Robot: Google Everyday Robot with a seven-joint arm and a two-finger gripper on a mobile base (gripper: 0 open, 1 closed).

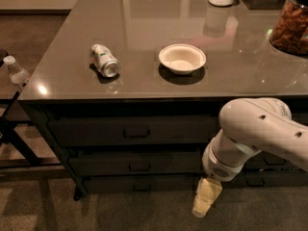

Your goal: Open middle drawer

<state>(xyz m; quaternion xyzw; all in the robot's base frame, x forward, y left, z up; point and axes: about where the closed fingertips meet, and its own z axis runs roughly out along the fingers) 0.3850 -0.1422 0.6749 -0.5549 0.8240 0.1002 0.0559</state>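
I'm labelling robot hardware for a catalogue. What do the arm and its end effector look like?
The arm is a thick, rounded white shell with small dark holes and a vented grille near the wrist. The end effector, low in front of the drawers, is pale cream-yellow and blocky. No cables show.

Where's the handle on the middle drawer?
In the camera view, the middle drawer has its handle on its front, straight below the top drawer's handle. The gripper hangs lower, farther toward the right of the view.
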